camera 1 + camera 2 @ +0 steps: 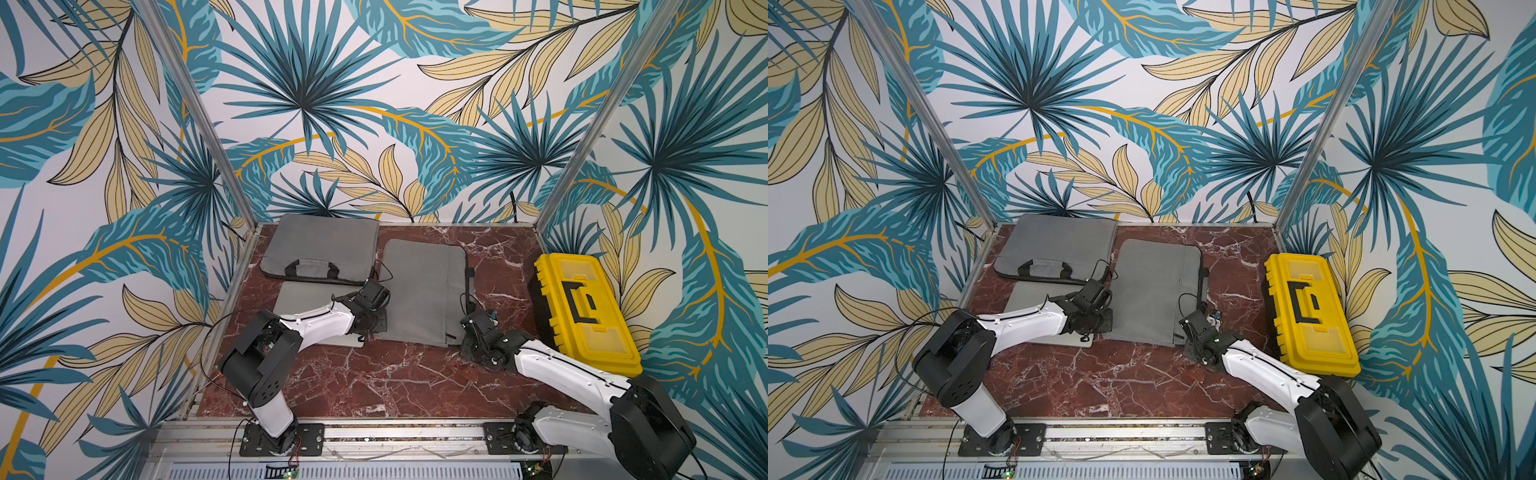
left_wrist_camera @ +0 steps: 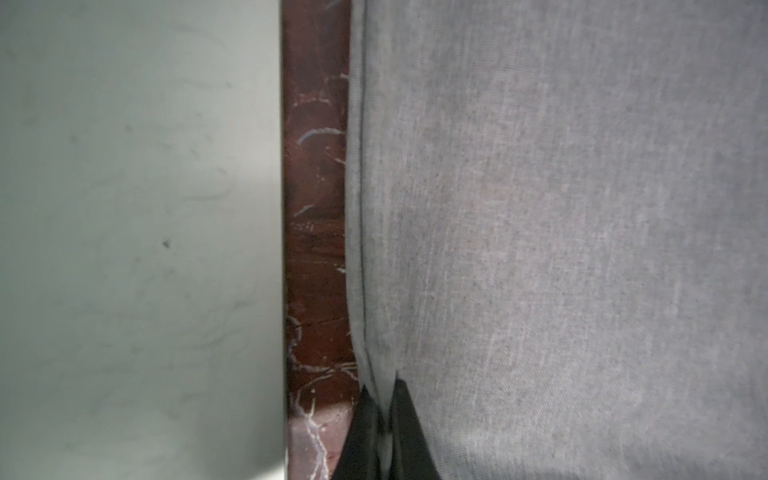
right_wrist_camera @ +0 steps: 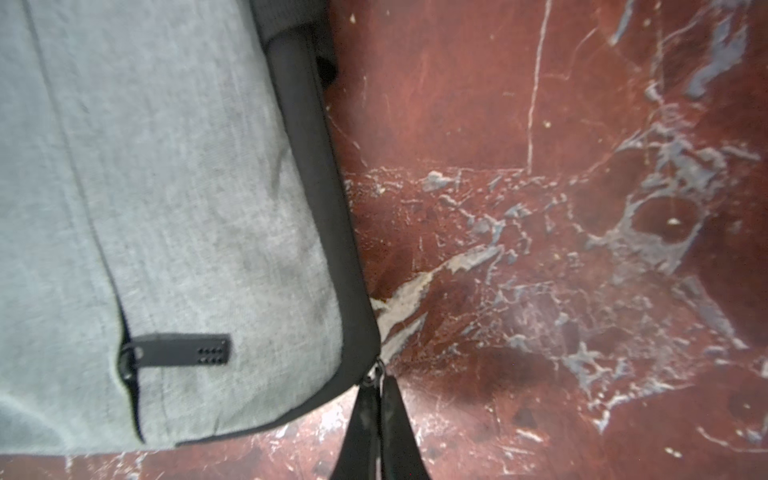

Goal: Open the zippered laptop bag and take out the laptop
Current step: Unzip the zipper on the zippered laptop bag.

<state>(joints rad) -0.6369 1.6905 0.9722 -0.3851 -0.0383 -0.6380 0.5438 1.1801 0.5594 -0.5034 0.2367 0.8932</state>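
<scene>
- The right gripper had its two black fingers pressed tight together on the zipper pull. The pull sat right at the near right corner of the grey laptop bag.
- From that corner a black zip band ran up the bag's right edge. Whether the zip had parted anywhere along it, I could not tell.
- A second, flat black pull tab lay on the bag's face close to that corner, at the end of a pocket slit, with nothing touching it.
- The left gripper was closed too, pinching the stitched left edge of the same bag between its fingertips, down near the near left corner.
- In both top views the bag lay flat in the middle of the red marble table, its long side running away from the arms.
- Just beside its left edge, across a narrow strip of bare marble, a silver laptop lay flat and closed, partly under the left arm.
- Behind that laptop, in the back left corner, sat a second grey bag. Its black handles faced forward and its near edge met the laptop's far edge.
- A yellow toolbox stood along the right side of the table, well apart from the bag and close beside the right arm.
</scene>
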